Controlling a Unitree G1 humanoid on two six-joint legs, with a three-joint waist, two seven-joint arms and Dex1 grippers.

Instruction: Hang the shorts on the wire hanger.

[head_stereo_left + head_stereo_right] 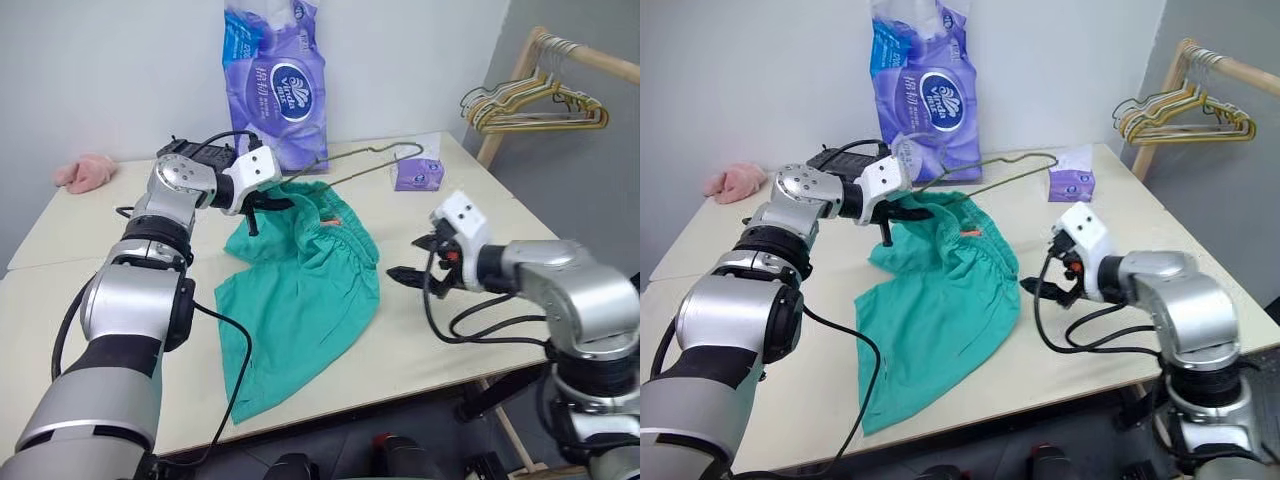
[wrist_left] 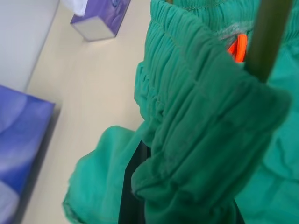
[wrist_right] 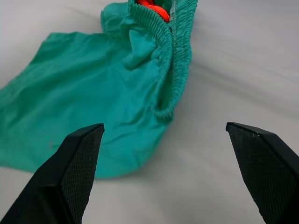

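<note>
The teal-green shorts lie partly on the table, with their gathered waistband lifted at the far end. The thin olive wire hanger is held just above the table, its far end pointing right toward a small purple box. My left gripper is shut on the hanger's near end, and the waistband is bunched over that end and over the fingers. The right gripper stands open to the right of the shorts, a little off the waistband, with nothing between its fingers.
A tall purple tissue pack stands at the back of the table, with a small purple tissue box at the back right. A pink cloth lies at the far left. Several hangers hang on a wooden rack past the table's right edge.
</note>
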